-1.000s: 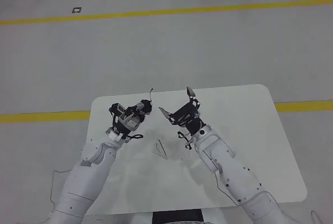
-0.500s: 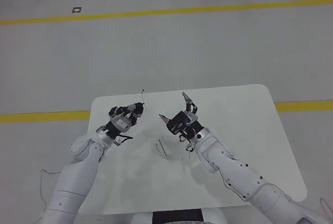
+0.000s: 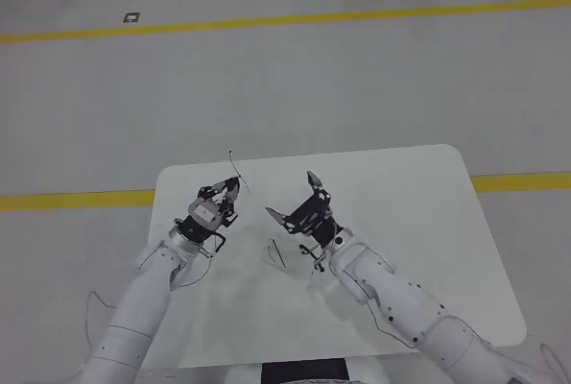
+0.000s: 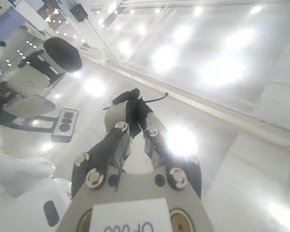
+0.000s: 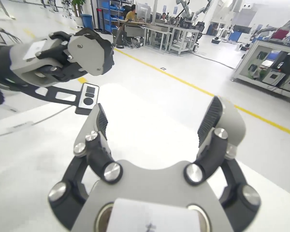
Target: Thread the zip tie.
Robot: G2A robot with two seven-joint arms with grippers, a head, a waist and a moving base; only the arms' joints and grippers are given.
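My left gripper is raised over the back left of the white table and is shut on a thin black zip tie, whose free end points up and away. In the left wrist view the fingers pinch the zip tie, one end sticking out sideways and the strap running back between them. My right gripper is open a short way to the right of it, with nothing between its ribbed pads. In the right wrist view the left gripper hangs ahead of the right gripper.
A thin dark strip, seemingly another tie, lies on the table between the two forearms. The table's right half and front are bare. A yellow floor line runs behind the table.
My left gripper has moved left with the zip tie still in it. The right gripper has followed a little to the left and stayed open.
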